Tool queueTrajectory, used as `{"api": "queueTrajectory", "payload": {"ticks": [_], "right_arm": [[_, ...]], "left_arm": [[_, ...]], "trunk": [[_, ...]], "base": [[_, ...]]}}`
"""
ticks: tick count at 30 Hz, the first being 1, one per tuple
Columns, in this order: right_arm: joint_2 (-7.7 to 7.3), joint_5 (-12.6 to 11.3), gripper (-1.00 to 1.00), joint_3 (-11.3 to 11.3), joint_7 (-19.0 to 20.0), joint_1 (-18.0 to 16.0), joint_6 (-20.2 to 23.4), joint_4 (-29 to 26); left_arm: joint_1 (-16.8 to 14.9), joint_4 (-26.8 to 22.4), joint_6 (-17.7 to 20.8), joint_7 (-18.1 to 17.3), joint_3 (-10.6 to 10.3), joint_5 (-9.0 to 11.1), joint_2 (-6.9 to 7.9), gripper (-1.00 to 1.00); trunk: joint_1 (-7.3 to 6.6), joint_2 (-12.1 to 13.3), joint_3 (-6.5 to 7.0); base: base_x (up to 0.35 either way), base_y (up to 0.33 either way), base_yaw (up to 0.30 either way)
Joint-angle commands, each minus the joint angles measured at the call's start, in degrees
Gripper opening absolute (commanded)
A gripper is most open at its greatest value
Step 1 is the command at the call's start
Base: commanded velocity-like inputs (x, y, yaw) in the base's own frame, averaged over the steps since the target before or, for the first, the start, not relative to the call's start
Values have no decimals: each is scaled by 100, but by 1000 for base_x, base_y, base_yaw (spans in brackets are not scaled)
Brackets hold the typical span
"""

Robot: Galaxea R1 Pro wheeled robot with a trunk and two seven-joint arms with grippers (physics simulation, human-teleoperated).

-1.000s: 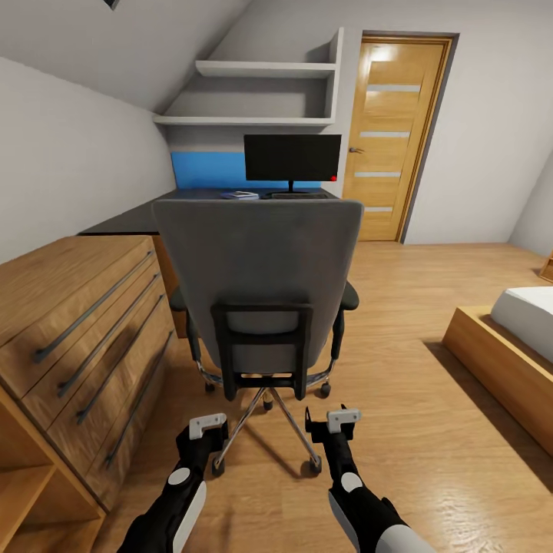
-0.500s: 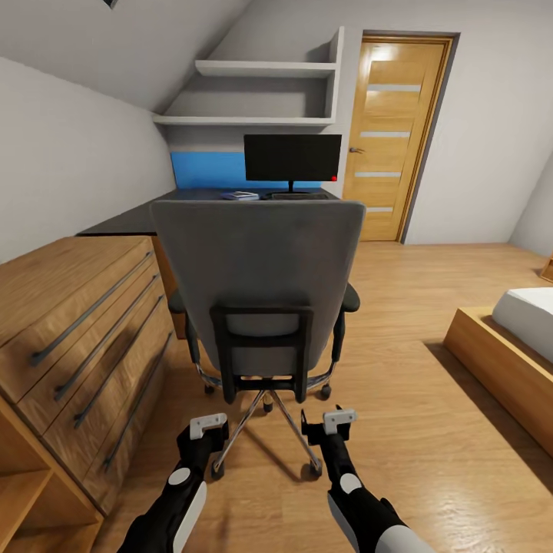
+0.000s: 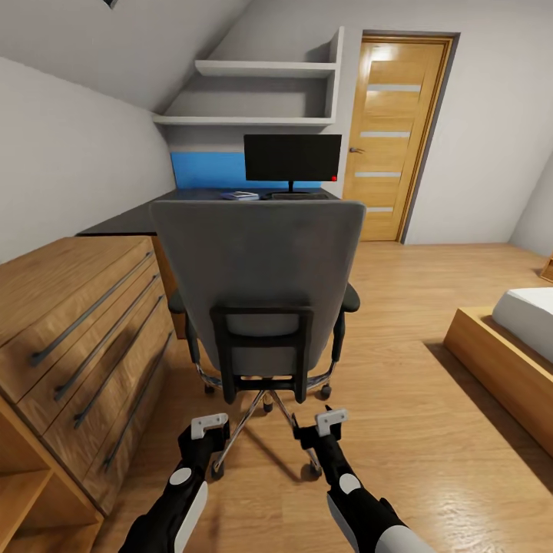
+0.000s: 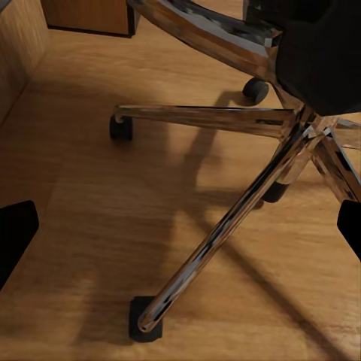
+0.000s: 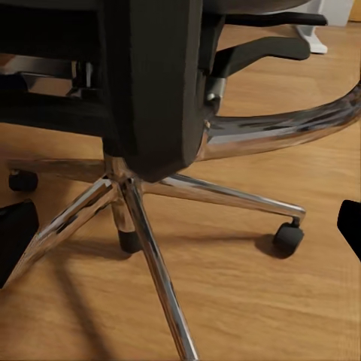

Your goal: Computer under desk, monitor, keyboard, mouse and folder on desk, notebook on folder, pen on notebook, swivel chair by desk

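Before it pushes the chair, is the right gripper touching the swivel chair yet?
Apart. In the right wrist view the open fingertips sit at the edges with a leg of the swivel chair behind the left one and bare floor beside the right one.

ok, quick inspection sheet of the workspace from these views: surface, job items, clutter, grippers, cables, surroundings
Surface: black desk against the blue back panel, behind the chair.
Job items: monitor upright on the desk; swivel chair with its back to the camera, hiding the seat; a small pale flat item on the desk left of the monitor stand, too small to name.
Clutter: nothing seen.
Grippers: left gripper and right gripper both open, low over the floor by the chair's chrome base, holding nothing.
Cables: nothing seen.
Surroundings: wooden drawer chest at left, door right of the desk, bed at right, wall shelves above.
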Motion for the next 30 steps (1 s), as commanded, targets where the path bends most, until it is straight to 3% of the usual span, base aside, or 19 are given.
{"api": "queueTrajectory", "payload": {"ticks": [1, 7, 30], "right_arm": [[0, 50, 100, 7, 3, -3, -10, 5], [0, 51, 100, 6, 154, -3, -10, 5], [0, 30, 100, -27, 146, -3, -8, -19]], "left_arm": [[-2, 3, -20, 28, -15, 33, 1, 100], [-4, 5, -21, 28, -15, 33, 1, 100], [-2, 125, -51, 36, -14, 26, 7, 100]], "trunk": [[-1, -2, -5], [-1, -2, -5], [-1, -2, -5]], "base": [[0, 0, 0], [0, 0, 0], [85, 0, 0]]}}
